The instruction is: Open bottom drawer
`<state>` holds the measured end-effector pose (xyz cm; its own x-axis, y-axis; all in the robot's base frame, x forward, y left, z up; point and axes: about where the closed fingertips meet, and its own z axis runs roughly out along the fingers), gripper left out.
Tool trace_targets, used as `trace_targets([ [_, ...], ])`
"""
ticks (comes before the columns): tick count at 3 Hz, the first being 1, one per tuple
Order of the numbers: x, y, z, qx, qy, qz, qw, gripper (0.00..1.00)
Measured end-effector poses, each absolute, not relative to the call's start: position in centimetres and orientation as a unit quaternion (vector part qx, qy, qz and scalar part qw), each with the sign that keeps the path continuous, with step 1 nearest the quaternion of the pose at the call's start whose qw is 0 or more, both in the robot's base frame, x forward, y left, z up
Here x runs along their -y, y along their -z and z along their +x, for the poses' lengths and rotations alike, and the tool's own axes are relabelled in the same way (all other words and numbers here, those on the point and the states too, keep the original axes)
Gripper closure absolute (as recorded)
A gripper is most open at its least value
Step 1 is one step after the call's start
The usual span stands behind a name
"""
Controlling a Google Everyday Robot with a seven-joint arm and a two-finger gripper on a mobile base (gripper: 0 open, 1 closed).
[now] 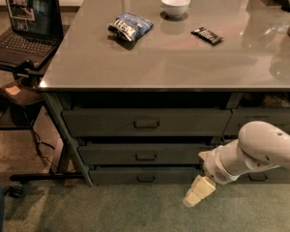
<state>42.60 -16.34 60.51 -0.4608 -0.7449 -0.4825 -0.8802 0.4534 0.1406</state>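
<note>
The bottom drawer [116, 174] is the lowest one under the counter [183, 57], and it looks shut. Its little handle [146, 179] is in the middle. The pincer [199, 191] hangs low, right of the handle, not touching it. It is spread wide. I think it should go left, catch the handle, then pull straight out.

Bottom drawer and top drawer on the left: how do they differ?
The top drawer has a tall front; the bottom drawer has a slim one. The top drawer sits just under the tabletop; the bottom drawer is nearest the floor. The gripper hangs by the bottom drawer's right end, well below the top drawer. Both are wide and dark grey.
</note>
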Motion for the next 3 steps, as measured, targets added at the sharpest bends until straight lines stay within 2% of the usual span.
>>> trace_targets([
  [1,14.0,-56.6,41.7,-0.825,-0.239,-0.466,0.215,0.00],
  [2,11.2,-53.5,44.6,-0.800,-0.276,-0.434,0.309,0.00],
  [3,9.8,-50.0,43.6,-0.789,-0.301,-0.438,0.307,0.00],
])
